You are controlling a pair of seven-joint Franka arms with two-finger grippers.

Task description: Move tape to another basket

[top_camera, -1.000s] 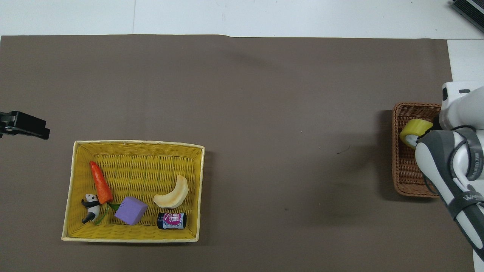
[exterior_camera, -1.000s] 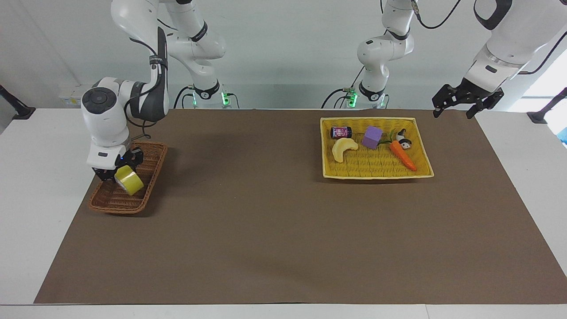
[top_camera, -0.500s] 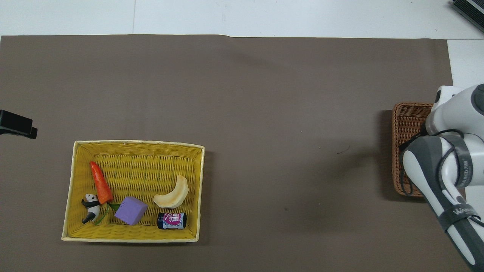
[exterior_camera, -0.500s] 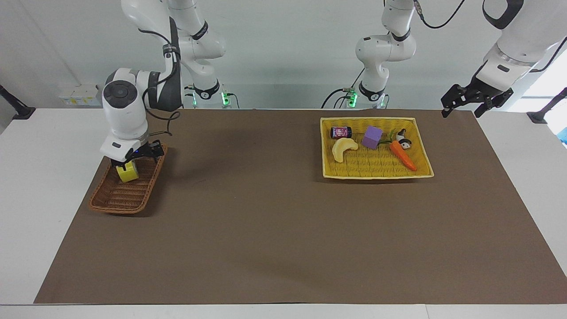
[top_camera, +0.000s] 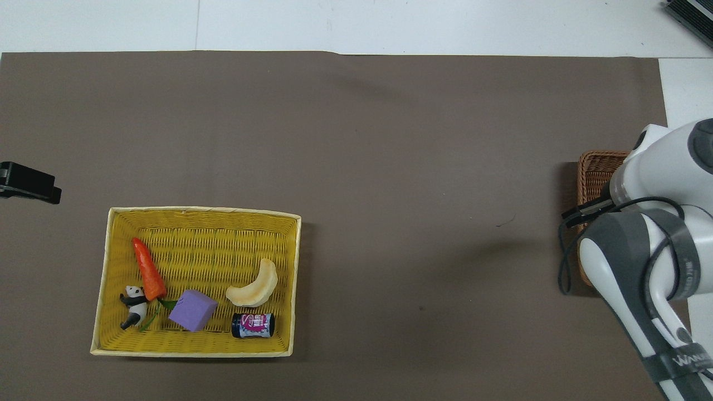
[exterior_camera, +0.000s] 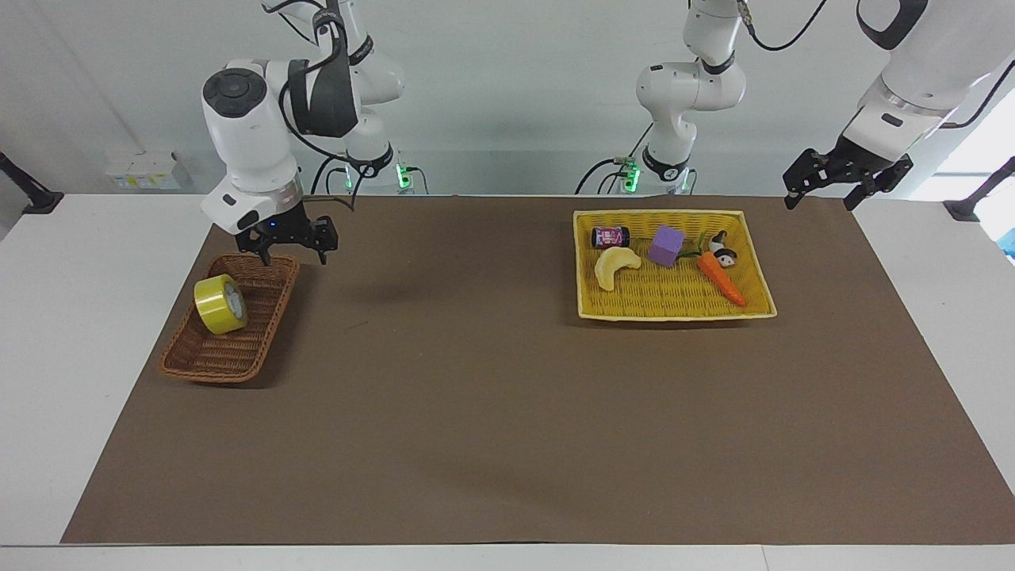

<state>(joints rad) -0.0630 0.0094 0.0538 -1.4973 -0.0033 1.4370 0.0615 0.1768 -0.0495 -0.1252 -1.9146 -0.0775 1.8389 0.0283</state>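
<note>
**A:** Where's the tape [exterior_camera: 220, 304]?

**B:** It's at the middle left of the facing frame, inside the brown basket [exterior_camera: 208, 366]. It sits tilted on its edge against the basket's wall, toward the end nearer the robots, with its core showing. From overhead my own arm hides it, and I only see a strip of basket at the frame's right edge.

**A:** And the hand that serves that end?

**B:** The right gripper [exterior_camera: 289, 242] hangs at upper left of the facing frame, over the basket's rim nearest the robots. Its fingers are spread with nothing between them, and it is clear of the roll.

**A:** So I'd call the roll delivered. What's your move?

**B:** I'd say the task is as good as done, so the step in hand is backing out cleanly. I'd take the hand straight up first and only then swing it away, so no finger clips the wicker rim. A roll on its edge could roll if the basket is nudged, so I'd watch the facing frame until it's settled.

**A:** Further right?

**B:** The yellow tray [exterior_camera: 674, 309] holds the toys, well apart from all this. At upper right the left gripper [exterior_camera: 819, 198] waits with its fingers spread and empty, over the mat's corner.
</note>
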